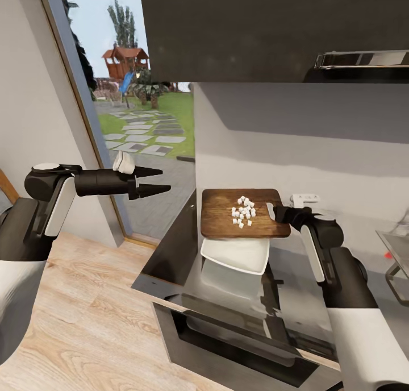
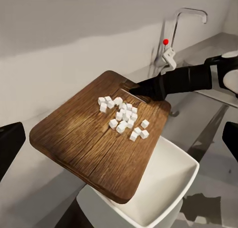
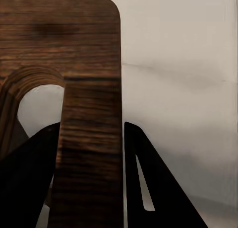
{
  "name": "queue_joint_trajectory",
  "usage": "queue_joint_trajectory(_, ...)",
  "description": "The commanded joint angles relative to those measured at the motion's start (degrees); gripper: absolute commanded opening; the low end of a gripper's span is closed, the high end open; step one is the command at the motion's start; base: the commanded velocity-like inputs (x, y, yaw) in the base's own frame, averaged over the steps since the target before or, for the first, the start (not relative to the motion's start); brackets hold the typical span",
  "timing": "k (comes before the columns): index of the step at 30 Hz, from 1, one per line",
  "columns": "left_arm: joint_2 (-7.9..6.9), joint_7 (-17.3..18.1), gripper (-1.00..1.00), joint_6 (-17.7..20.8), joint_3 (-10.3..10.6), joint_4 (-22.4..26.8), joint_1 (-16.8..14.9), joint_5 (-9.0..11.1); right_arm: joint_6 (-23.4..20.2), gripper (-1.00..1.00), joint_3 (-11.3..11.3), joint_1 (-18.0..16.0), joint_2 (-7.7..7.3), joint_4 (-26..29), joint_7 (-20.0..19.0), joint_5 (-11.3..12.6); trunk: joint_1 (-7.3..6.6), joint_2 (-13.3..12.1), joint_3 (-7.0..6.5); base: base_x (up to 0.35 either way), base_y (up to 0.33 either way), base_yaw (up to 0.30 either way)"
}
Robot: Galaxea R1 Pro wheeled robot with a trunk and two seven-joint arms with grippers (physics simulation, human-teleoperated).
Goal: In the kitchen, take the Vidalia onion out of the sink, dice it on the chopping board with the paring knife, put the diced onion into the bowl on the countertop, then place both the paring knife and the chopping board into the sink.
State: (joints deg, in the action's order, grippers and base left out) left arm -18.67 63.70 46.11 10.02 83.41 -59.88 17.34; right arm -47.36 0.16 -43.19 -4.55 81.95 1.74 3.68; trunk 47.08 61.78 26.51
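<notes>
Grey countertop (image 1: 170, 254), right pincer (image 1: 275, 210) clamping chopping board (image 1: 224, 217) (handle end), above bowl (image 1: 241, 256)

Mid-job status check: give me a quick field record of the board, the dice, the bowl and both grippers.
chopping board: lifted, held above the bowl's far edge
diced onion: white cubes clustered on the board, none seen in the bowl
bowl: white, on the countertop, partly under the board
right gripper: shut on the board's handle end, fingers either side of the bar by the slot
left gripper: open, empty, off to the side over the floor
</notes>
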Motion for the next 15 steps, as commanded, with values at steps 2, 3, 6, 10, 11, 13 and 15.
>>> queue_joint_trajectory(2,-0.05,-0.1,1.00,0.4,0.1,0.0,-0.1,0.3,0.0,-1.00,0.0,0.0,-0.02,0.0,0.2,0.4,0.01,0.0,0.07,0.000,0.000,0.000)
queue_joint_trajectory(3,-0.05,-0.1,1.00,0.4,0.1,0.0,-0.1,0.3,0.1,-1.00,0.0,0.1,-0.02,0.0,0.2,0.4,0.01,0.0,0.07,0.000,0.000,0.000)
queue_joint_trajectory(6,-0.05,-0.1,1.00,0.4,0.1,0.0,-0.1,0.3,0.2,-1.00,0.0,0.3,-0.02,0.0,0.2,0.4,0.01,0.0,0.07,0.000,0.000,0.000)
queue_joint_trajectory(10,-0.05,-0.1,1.00,0.4,0.1,-0.1,-0.1,0.3,0.3,-1.00,0.0,0.5,-0.02,0.0,0.2,0.4,0.01,0.0,0.07,0.000,0.000,0.000)
queue_joint_trajectory(11,-0.05,-0.1,1.00,0.4,0.1,-0.1,-0.1,0.3,0.3,-1.00,0.0,0.5,-0.02,0.0,0.2,0.4,0.01,0.0,0.07,0.000,0.000,0.000)
queue_joint_trajectory(13,-0.05,-0.1,1.00,0.4,0.1,-0.1,-0.1,0.3,0.3,-1.00,0.0,0.5,-0.02,0.0,0.2,0.5,0.01,0.0,0.07,0.000,0.000,0.000)
queue_joint_trajectory(15,-0.05,-0.1,1.00,0.4,0.1,-0.1,-0.1,0.3,0.4,-1.00,0.0,0.6,-0.02,0.0,0.2,0.5,0.01,0.0,0.07,0.000,0.000,0.000)
